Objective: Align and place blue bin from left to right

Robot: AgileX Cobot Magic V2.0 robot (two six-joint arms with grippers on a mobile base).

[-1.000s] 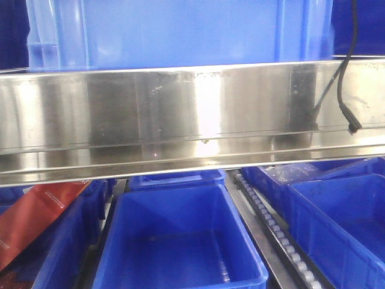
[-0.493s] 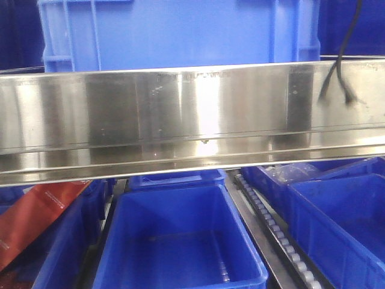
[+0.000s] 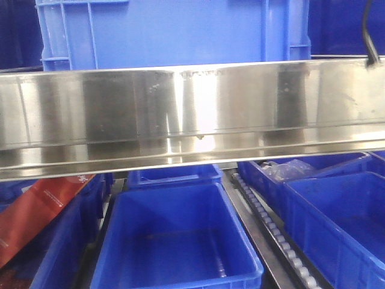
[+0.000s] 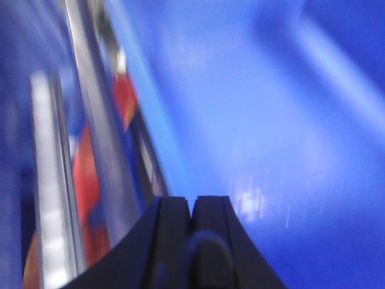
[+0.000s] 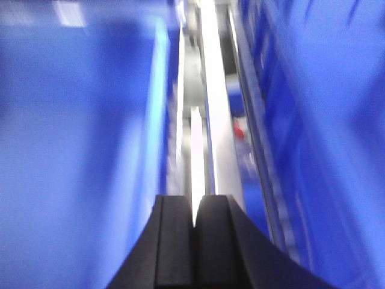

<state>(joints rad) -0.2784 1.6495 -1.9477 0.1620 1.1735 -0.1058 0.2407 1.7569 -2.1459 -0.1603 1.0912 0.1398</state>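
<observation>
Sitting up top: the blue bin (image 3: 174, 30) stands on the far side of the stainless steel rail (image 3: 192, 114), its ribbed upper wall and boxed corner frames showing above the rail's top edge; its lower body is hidden behind the metal.
Rail: a wide brushed band crossing the whole front view, tilted slightly, with a bright glare patch near its middle.
Below the rail: an open blue crate (image 3: 180, 241) sits near centre, a second crate (image 3: 343, 223) to its right, and a roller track (image 3: 271, 229) runs between the two.
Left side below: a red package (image 3: 36, 214) leans over the blue crates there.
Upper right: a black cable (image 3: 370, 36) hangs down to the rail's top edge.
Left claw (image 4: 192, 208): the two black fingers are pressed together with only a thin seam between, nothing pinched; a blurred blue wall fills the right of its view, metal rails and red patches the left.
Right claw (image 5: 194, 208): fingers pressed together, nothing between them; blurred blue surfaces on both sides, a bright metal strip running away in the middle.
</observation>
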